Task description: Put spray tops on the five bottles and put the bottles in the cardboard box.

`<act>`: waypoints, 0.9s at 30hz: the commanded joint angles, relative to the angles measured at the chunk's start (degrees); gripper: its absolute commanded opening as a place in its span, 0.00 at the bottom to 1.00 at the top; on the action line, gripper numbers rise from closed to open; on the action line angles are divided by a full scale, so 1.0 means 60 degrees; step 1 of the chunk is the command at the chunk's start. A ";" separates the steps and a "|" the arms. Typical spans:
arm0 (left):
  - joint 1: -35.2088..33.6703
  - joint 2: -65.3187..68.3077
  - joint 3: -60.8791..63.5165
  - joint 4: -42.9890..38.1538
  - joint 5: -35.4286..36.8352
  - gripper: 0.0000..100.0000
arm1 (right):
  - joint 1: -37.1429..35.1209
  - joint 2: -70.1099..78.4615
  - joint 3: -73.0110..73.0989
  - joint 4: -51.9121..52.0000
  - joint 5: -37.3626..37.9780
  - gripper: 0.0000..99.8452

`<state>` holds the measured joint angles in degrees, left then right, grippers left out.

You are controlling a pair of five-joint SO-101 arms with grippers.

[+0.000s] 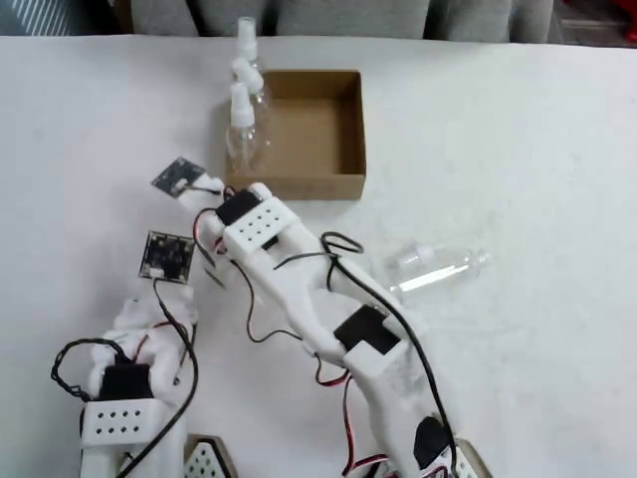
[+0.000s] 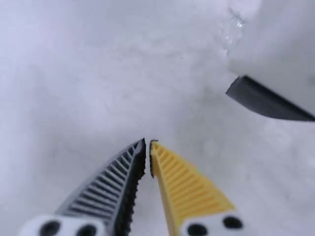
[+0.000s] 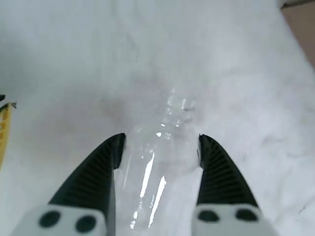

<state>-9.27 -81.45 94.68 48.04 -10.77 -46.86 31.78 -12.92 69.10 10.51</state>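
1. Near the middle of the white table [image 1: 518, 149], short of the near wall of the brown cardboard box [image 1: 309, 186]: right gripper [image 3: 161, 139] astride a clear plastic bottle [image 3: 157, 167]. Jaws held apart by the bottle's width, black pads against both flanks; judged clamped on it.
2. Long axis of that bottle in line with the jaws, neck pointing away from the wrist. No top seen on the neck.
3. Left gripper [image 2: 147, 143]: grey and yellow jaws together, tips touching, nothing between. Low over bare table, just beside the right gripper.
4. Deciding relation: open neck straight ahead of the right jaws, so a top would have to come on along that axis. Left arm nearer and free, probably the one to bring it.
5. Count:
   - Bottles, five: one gripped; three standing bottles [image 1: 244, 139] at the box's left wall, inside or outside cannot tell; one second clear bottle [image 1: 443, 269] lying well apart toward the table's right edge, nearer the right arm.
   - White spray tops [image 1: 239, 100], three, all on the standing bottles.
   - Box, one.
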 commanded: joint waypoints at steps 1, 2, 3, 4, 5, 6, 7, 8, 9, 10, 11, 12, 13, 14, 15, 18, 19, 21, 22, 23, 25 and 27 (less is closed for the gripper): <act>0.0022 -0.0242 -0.0249 -0.0293 0.0029 0.02 | 0.0168 -0.0432 -0.0059 0.0505 -0.0088 0.03; 0.0022 -0.0242 -0.0249 -0.0293 0.0029 0.02 | 0.0271 -0.0579 -0.0059 0.0637 -0.0161 0.03; 0.0022 -0.0242 -0.0249 -0.0293 0.0029 0.02 | 0.0388 -0.0755 -0.0059 0.0711 -0.0410 0.03; 0.0022 -0.0242 -0.0249 -0.0293 0.0029 0.02 | 0.0549 -0.0930 -0.0044 0.0740 -0.0718 0.03; 0.0022 -0.0242 -0.0249 -0.0293 0.0029 0.02 | 0.0725 -0.1136 -0.0015 0.0813 -0.0923 0.03; 0.0022 -0.0242 -0.0249 -0.0308 0.0029 0.02 | 0.0886 -0.1311 -0.0015 0.0930 -0.1084 0.03; 0.0022 -0.0242 -0.0249 -0.0308 0.0029 0.02 | 0.1062 -0.1487 -0.0029 0.1004 -0.1099 0.03; 0.0022 -0.0242 -0.0249 -0.0308 0.0029 0.02 | 0.1253 -0.1678 -0.0029 0.1092 -0.1114 0.03; 0.0022 -0.0256 -0.0249 -0.0308 0.0029 0.02 | 0.1443 -0.1897 -0.0029 0.1179 -0.1143 0.03; 0.0022 -0.0256 -0.0249 -0.0308 0.0029 0.02 | 0.1634 -0.2117 0.0000 0.1282 -0.1143 0.03; 0.0022 -0.0256 -0.0249 -0.0308 0.0029 0.02 | 0.1810 -0.2337 0.0015 0.1429 -0.1158 0.03; 0.0022 -0.0256 -0.0249 -0.0308 0.0029 0.02 | 0.2000 -0.2527 0.0015 0.1604 -0.1158 0.03; 0.0022 -0.0256 -0.0249 -0.0308 0.0029 0.02 | 0.2176 -0.2674 0.0015 0.1751 -0.1172 0.03; 0.0022 -0.0256 -0.0249 -0.0308 0.0029 0.02 | 0.2352 -0.2791 0.0029 0.1839 -0.1187 0.03; 0.0022 -0.0256 -0.0249 -0.0308 0.0029 0.02 | 0.2498 -0.2850 0.0029 0.1868 -0.1275 0.03; 0.0022 -0.0256 -0.0249 -0.0308 0.0029 0.02 | 0.3099 -0.2952 0.0015 0.1868 -0.1685 0.03; 0.0022 -0.0256 -0.0249 -0.0308 0.0029 0.02 | 0.3304 -0.2952 -0.0029 0.1868 -0.1700 0.03; 0.0022 -0.0256 -0.0249 -0.0308 0.0029 0.02 | 0.3758 -0.2996 -0.0029 0.1868 -0.1700 0.03; 0.0022 -0.0256 -0.0249 -0.0308 0.0029 0.02 | 0.4007 -0.3055 0.0000 0.1868 -0.1700 0.03; 0.0022 -0.0256 -0.0249 -0.0308 0.0029 0.02 | 0.4286 -0.3158 0.0015 0.1897 -0.1700 0.03; 0.0022 -0.0256 -0.0249 -0.0308 0.0029 0.02 | 0.4916 -0.3436 0.0000 0.2220 -0.1700 0.03; 0.0022 -0.0256 -0.0249 -0.0308 0.0029 0.02 | 0.5473 -0.3890 0.0015 0.2542 -0.1700 0.03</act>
<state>-9.19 -82.15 94.33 47.69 -10.68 -20.57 15.69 -12.31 80.79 0.92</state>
